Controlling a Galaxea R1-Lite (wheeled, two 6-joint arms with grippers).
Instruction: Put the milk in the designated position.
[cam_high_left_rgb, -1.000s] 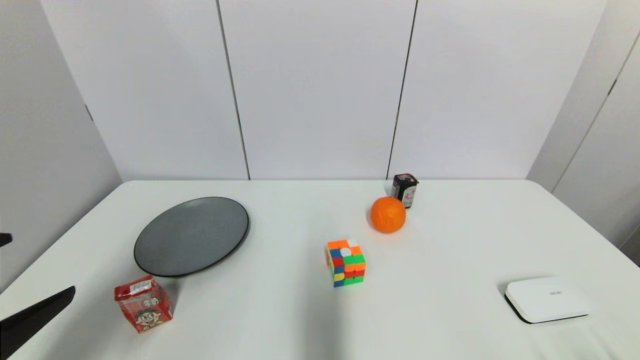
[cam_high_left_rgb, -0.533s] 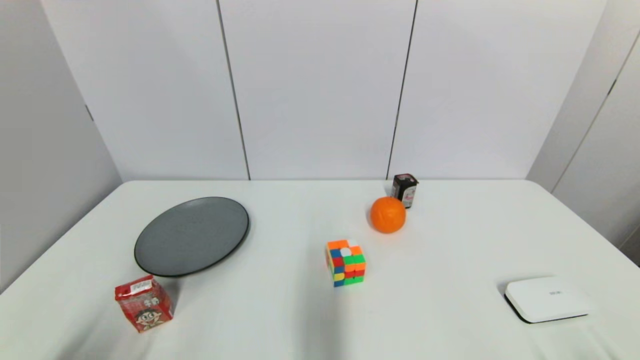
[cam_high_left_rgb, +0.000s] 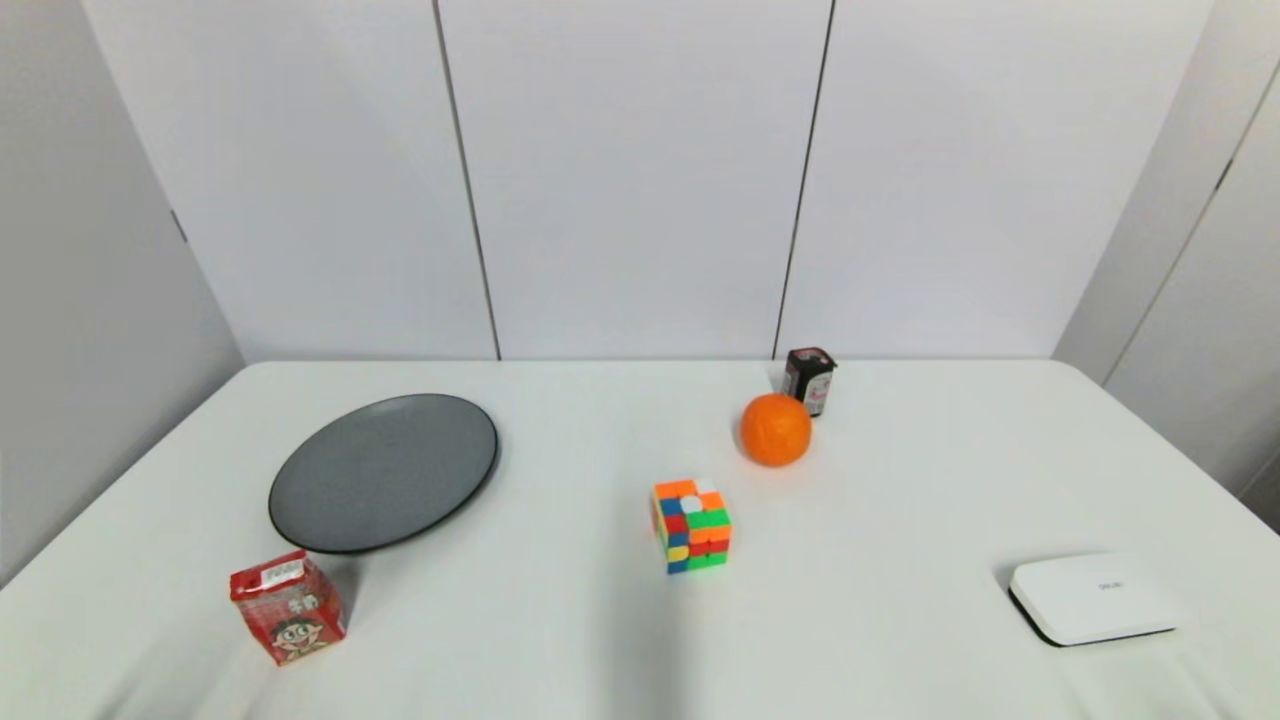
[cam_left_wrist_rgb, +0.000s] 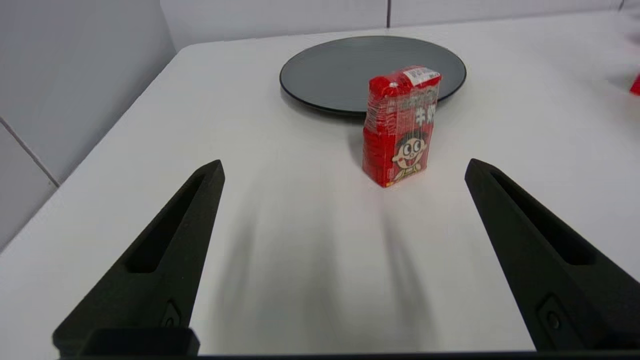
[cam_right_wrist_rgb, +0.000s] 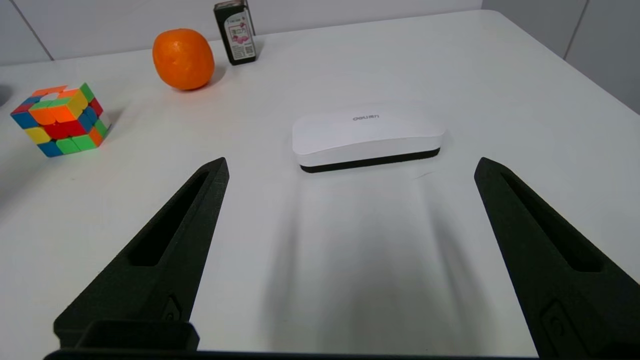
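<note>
The milk (cam_high_left_rgb: 288, 605), a small red carton with a cartoon boy's face and a white top label, stands upright near the table's front left, just in front of the plate. In the left wrist view the milk (cam_left_wrist_rgb: 401, 125) stands some way ahead of my left gripper (cam_left_wrist_rgb: 345, 167), which is open and empty over bare white tabletop. My right gripper (cam_right_wrist_rgb: 350, 165) is open too, with nothing between its fingers. Neither gripper shows in the head view. The designated position has no marking that I can see.
A round dark grey plate (cam_high_left_rgb: 384, 470) lies behind the milk. A Rubik's cube (cam_high_left_rgb: 692, 524) sits mid-table, with an orange (cam_high_left_rgb: 775, 429) and a dark carton (cam_high_left_rgb: 809, 379) behind it. A white flat box (cam_high_left_rgb: 1092, 598) lies front right, ahead of the right gripper.
The left arm's black fingers, seen at the head view's left edge one second ago, have drawn back out of that view. The milk and the other things have not moved.
</note>
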